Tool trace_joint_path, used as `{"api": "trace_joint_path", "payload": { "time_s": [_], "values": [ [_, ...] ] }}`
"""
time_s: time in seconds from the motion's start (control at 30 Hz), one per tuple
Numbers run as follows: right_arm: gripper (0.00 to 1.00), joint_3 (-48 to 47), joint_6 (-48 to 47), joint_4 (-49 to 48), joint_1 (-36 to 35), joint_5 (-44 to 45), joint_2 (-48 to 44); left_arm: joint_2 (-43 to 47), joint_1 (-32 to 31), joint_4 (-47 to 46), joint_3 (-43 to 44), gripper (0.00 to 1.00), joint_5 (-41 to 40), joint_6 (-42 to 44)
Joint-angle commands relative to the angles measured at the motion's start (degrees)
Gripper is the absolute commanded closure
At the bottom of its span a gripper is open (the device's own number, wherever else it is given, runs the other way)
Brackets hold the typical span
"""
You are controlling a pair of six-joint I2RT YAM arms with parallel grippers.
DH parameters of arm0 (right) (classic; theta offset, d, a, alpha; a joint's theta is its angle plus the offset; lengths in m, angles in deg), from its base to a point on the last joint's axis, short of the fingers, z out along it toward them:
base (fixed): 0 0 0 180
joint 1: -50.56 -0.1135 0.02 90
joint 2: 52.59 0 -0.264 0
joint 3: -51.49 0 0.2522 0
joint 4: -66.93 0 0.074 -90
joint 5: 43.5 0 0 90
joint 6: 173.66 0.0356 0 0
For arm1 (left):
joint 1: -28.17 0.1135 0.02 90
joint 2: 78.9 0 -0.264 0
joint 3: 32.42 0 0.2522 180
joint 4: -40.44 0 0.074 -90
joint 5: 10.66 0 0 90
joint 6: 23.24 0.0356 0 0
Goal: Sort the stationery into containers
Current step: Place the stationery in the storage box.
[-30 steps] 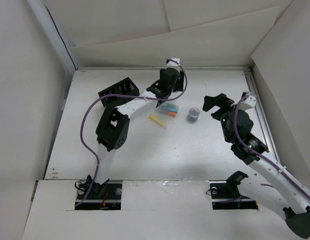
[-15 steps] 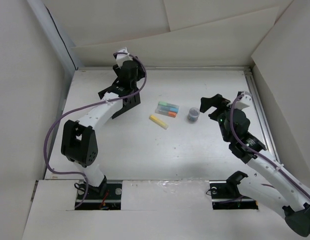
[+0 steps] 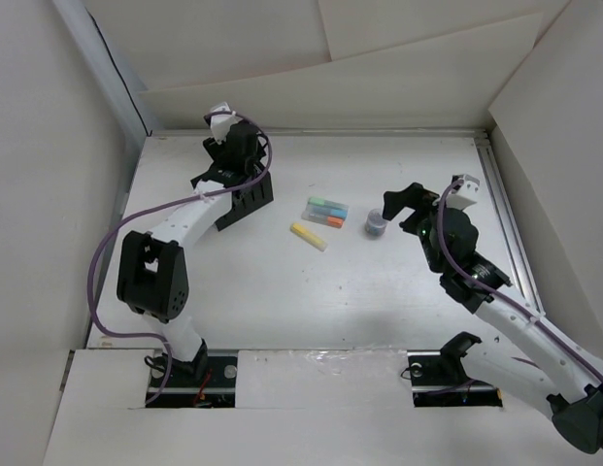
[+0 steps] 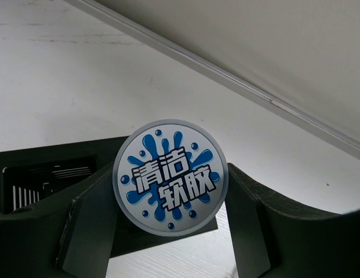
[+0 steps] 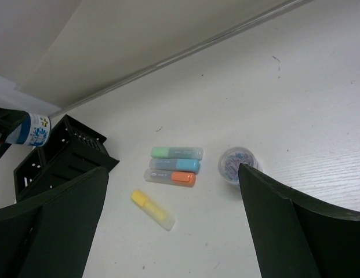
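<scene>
My left gripper (image 3: 230,163) is shut on a round bluish-white tub with a blue splash label (image 4: 170,176) and holds it just above the black organiser box (image 3: 247,200). The box's compartments show under the tub (image 4: 43,174). The right wrist view shows the held tub (image 5: 36,130) over the box (image 5: 64,156). Teal-green, blue and orange bars (image 3: 326,212) lie side by side mid-table, and a pale yellow bar (image 3: 309,236) lies in front of them. A second round tub (image 3: 377,222) sits to their right. My right gripper (image 3: 403,206) is open and empty, hovering beside that tub (image 5: 236,164).
A raised white wall (image 3: 311,107) runs along the back of the table, close behind the organiser box. A metal rail (image 3: 500,209) lines the right edge. The left arm's purple cable (image 3: 107,262) loops out over the left side.
My left arm has swung left from above the coloured bars to over the organiser box, carrying the round tub. My right gripper has drifted slightly left towards the second tub.
</scene>
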Motion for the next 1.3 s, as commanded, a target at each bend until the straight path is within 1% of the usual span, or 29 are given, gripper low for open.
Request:
{"api": "trace_joint_path", "payload": {
  "time_s": [0.0,0.17,0.53,0.57,0.7,0.73,0.8,0.9,1.0,1.13,1.17,1.2,1.23,1.27],
  "values": [
    [0.00,-1.25,-0.78,-2.59,-0.37,-0.60,-0.19,0.05,0.29,-3.17,0.18,0.64,-2.95,-1.12],
    [0.00,-1.25,-0.78,-2.59,-0.37,-0.60,0.34,-1.80,0.29,-1.33,2.37,0.64,-3.48,-0.07],
    [0.00,-1.78,-1.31,-3.12,-0.37,-1.13,0.86,-5.31,0.29,-0.27,3.00,0.64,-2.95,0.55],
    [0.00,-1.78,-1.31,-3.12,-0.37,-1.13,0.86,-5.92,0.29,-0.27,3.00,0.62,-2.34,0.55],
    [0.00,-1.78,-1.31,-3.12,-0.37,-1.13,1.39,-5.93,0.29,0.26,3.00,0.47,-2.33,0.55],
    [0.00,-1.78,-1.31,-3.12,-0.37,-1.13,1.39,-5.93,0.29,0.26,3.00,0.39,-2.33,0.55],
    [0.00,-1.78,-1.31,-3.12,-0.37,-1.13,1.92,-5.93,0.29,0.26,2.30,0.32,-2.33,0.55],
    [0.00,-1.78,-1.31,-3.12,-0.37,-1.13,1.92,-5.23,0.29,0.26,1.59,0.24,-2.33,0.55],
    [0.00,-1.78,-1.31,-3.12,-0.37,-1.13,1.92,-3.13,0.29,-1.05,0.97,0.20,-1.81,0.55],
    [0.00,-1.78,-1.31,-3.12,-0.37,-1.13,1.92,0.56,-0.41,-3.51,-1.39,0.20,-1.28,1.94],
    [0.00,-1.78,-1.31,-3.12,-0.37,-0.60,1.92,1.36,-1.89,-4.31,-1.92,0.25,-1.28,2.56],
    [0.09,-1.78,-1.31,-3.12,-0.37,-0.60,1.92,2.06,-2.60,-5.53,-2.45,0.28,0.03,3.18],
    [0.14,-1.78,-1.31,-3.12,-0.37,-0.60,1.92,2.59,-3.48,-5.54,-3.32,0.32,3.43,3.70],
    [0.23,-1.78,-1.31,-3.12,-0.37,0.10,1.40,3.47,-5.14,-6.07,-3.85,0.37,5.82,3.71]
  ]
}}
